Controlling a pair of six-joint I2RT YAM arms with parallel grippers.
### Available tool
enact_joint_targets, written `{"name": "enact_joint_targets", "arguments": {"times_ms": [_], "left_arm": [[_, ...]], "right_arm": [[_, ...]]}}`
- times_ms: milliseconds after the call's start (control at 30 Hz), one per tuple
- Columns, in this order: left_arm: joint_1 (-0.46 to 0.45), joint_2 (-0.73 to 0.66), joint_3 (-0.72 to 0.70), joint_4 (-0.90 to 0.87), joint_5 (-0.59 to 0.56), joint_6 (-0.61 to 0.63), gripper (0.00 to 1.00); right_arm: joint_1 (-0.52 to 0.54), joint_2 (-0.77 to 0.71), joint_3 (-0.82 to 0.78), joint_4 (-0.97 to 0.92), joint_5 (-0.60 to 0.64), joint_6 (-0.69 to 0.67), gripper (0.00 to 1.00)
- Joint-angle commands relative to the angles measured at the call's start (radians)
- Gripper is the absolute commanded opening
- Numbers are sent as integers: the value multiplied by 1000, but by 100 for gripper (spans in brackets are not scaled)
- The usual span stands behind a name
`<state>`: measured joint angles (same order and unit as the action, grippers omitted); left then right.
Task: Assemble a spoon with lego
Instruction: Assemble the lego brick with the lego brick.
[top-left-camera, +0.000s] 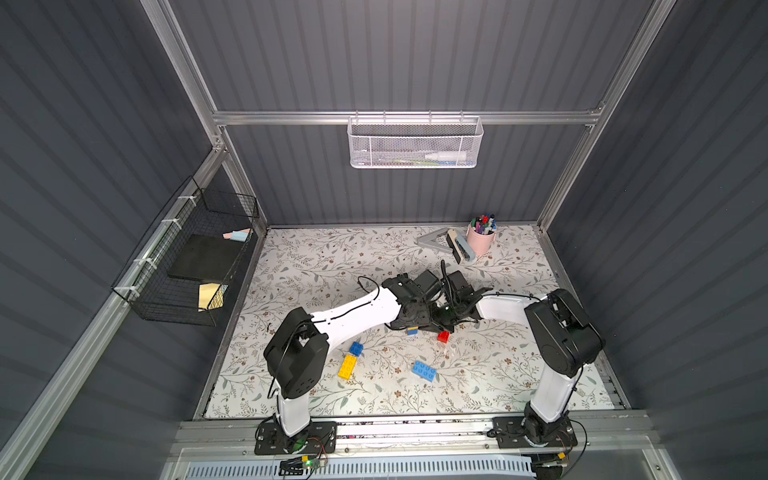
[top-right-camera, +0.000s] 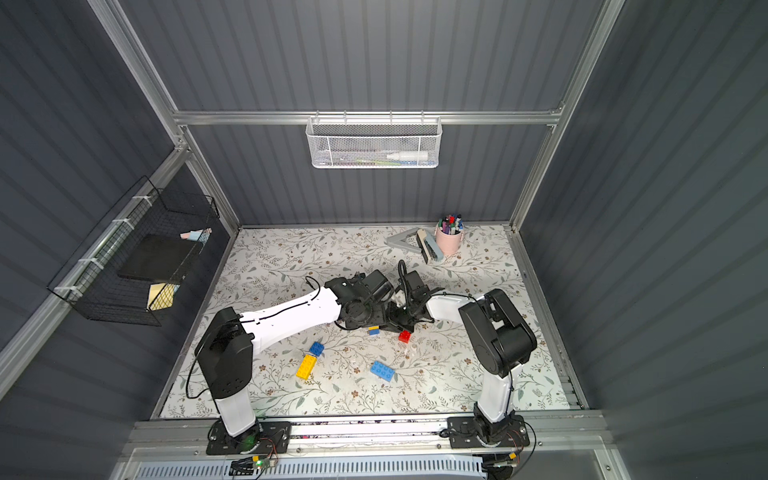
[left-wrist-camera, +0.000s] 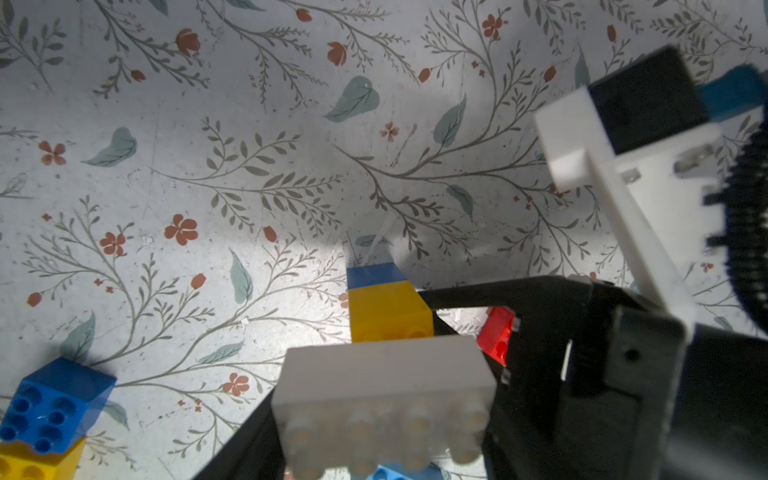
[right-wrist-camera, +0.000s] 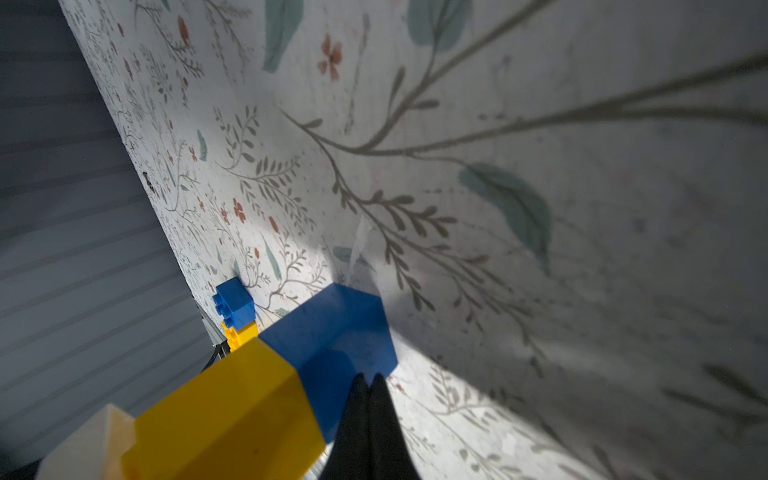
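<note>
I'm gripping the spoon bar (left-wrist-camera: 388, 316) by its white end in the left gripper (left-wrist-camera: 386, 415), its long axis pointing down toward the table; the right gripper (right-wrist-camera: 368, 388), clenched empty, is touching its blue-yellow side

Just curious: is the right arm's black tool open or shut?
Shut: the black right tool has both black fingertips pressed together, gripping nothing.
</note>
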<state>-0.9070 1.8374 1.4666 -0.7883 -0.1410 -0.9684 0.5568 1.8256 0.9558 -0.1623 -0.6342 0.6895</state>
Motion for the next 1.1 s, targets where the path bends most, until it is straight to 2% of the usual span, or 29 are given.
{"name": "enact_joint_targets", "arguments": {"times_ms": [0, 533, 1067], "left_arm": [[7, 20, -15, -60, 12, 10, 64], [8, 69, 86, -119, -13, 37, 64], [7, 110, 94, -120, 3, 68, 62]], "right_arm": [[17, -29, -14, 23, -22, 21, 0], [17, -17, -8, 41, -28, 21, 0], [20, -10, -21, 54, -34, 18, 0]]}}
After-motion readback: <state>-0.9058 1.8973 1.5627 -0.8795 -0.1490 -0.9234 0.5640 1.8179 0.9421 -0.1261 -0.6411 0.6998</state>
